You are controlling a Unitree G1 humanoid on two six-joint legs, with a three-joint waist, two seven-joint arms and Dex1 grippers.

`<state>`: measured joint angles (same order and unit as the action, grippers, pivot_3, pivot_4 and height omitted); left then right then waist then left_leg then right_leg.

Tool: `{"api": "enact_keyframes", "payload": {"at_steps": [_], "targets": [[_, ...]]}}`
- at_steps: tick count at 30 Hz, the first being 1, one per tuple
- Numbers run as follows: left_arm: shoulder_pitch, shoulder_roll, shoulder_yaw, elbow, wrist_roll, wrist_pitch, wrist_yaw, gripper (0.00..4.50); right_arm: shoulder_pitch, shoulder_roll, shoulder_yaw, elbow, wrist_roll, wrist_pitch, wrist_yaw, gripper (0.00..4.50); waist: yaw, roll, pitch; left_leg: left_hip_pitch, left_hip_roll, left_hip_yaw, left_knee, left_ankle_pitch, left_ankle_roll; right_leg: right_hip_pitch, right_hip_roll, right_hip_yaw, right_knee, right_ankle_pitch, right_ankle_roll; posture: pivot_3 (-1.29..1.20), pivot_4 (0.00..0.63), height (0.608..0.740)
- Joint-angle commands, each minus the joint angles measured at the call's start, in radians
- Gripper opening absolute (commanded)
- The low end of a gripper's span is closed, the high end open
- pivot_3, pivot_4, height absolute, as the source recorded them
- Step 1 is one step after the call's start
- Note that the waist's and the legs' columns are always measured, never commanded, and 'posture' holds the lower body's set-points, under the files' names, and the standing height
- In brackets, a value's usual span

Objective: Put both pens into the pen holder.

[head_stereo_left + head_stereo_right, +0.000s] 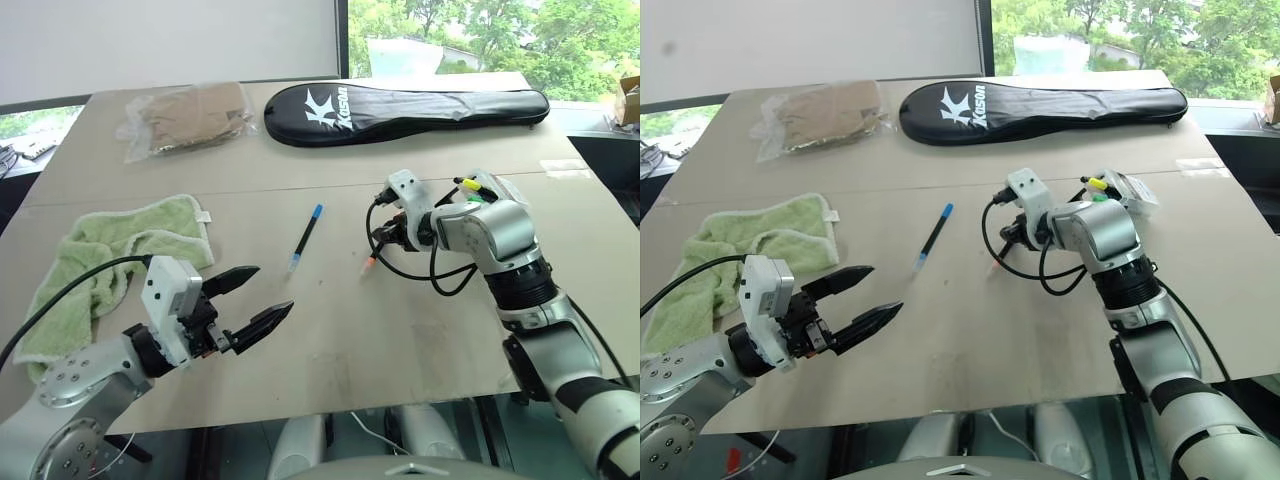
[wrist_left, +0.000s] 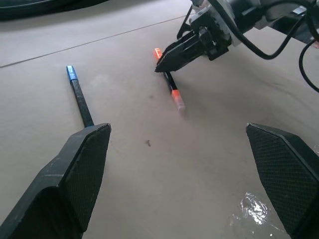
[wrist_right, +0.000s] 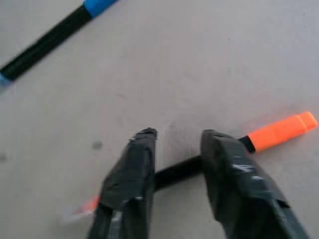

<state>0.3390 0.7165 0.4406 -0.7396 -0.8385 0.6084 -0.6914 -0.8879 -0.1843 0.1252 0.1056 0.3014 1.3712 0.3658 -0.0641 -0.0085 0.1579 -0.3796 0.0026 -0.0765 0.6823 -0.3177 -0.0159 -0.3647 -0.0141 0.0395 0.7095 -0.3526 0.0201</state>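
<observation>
The orange-capped pen (image 3: 279, 132) lies flat on the table (image 1: 330, 330) at centre, its black barrel between my right gripper (image 3: 177, 142)'s parted fingers, tilted down over it. Whether they touch it I cannot tell. The blue-capped pen (image 1: 306, 238) lies just left. The pen holder (image 1: 1125, 190) sits partly hidden behind my right forearm. My left gripper (image 1: 262, 298) hovers near-left, spread wide.

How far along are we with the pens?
Yellow and green markers are in the pen holder already. In hand: the right gripper straddles the orange-capped pen, which lies on the table, jaws apart, not yet gripping. The blue-capped pen lies untouched on the table; the left gripper hovers open.
</observation>
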Motion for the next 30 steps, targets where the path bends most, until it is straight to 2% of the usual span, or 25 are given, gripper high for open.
{"api": "enact_keyframes", "payload": {"at_steps": [1,5,11,17,22,30], "targets": [[0.003,0.0,0.009,-0.018,0.015,-0.022,0.005,4.5,-0.026,0.104,-0.121,-0.015,-0.059,0.168,-0.149,2.98,0.001,0.0,0.0,0.0,0.0,0.0,0.0,0.0,0.0,-0.001,0.0,0.0,0.0,0.0,0.0,0.0,0.15,0.74],[-0.007,0.0,0.004,-0.016,0.016,-0.021,0.009,4.5,-0.049,0.15,-0.136,-0.051,-0.104,0.189,-0.225,2.98,0.006,0.001,0.0,-0.001,0.0,0.0,-0.001,0.0,0.0,-0.002,0.0,0.0,0.0,0.0,0.0,0.0,0.15,0.74],[0.005,0.002,0.011,-0.025,0.012,-0.021,0.01,4.5,-0.052,0.117,-0.093,-0.14,-0.107,0.205,-0.236,2.98,0.004,0.002,0.001,-0.005,-0.001,0.0,-0.001,0.0,0.0,-0.006,-0.001,0.0,0.001,0.0,0.0,0.0,0.15,0.74],[0.01,0.002,-0.003,-0.036,0.021,-0.023,0.012,4.5,-0.071,0.152,-0.114,-0.202,-0.15,0.243,-0.317,2.98,-0.01,0.003,0.002,-0.012,-0.001,0.001,-0.001,0.0,-0.001,-0.014,0.0,0.001,0.003,0.0,0.0,0.0,0.15,0.74],[-0.005,0.002,-0.013,-0.034,0.014,-0.016,0.022,4.5,-0.086,0.197,-0.177,-0.136,-0.188,0.243,-0.39,2.98,-0.007,0.003,0.002,-0.013,-0.001,0.001,-0.001,0.001,-0.001,-0.015,0.0,0.001,0.003,0.0,0.0,0.0,0.15,0.74],[-0.026,0.001,-0.024,-0.028,0.011,-0.009,0.03,4.5,-0.151,0.289,-0.364,0.114,-0.256,0.238,-0.489,2.98,-0.011,0.003,0.001,-0.013,-0.001,0.003,-0.001,0.001,-0.001,-0.015,0.0,0.001,0.003,0.0,0.0,0.0,0.15,0.74]]}}
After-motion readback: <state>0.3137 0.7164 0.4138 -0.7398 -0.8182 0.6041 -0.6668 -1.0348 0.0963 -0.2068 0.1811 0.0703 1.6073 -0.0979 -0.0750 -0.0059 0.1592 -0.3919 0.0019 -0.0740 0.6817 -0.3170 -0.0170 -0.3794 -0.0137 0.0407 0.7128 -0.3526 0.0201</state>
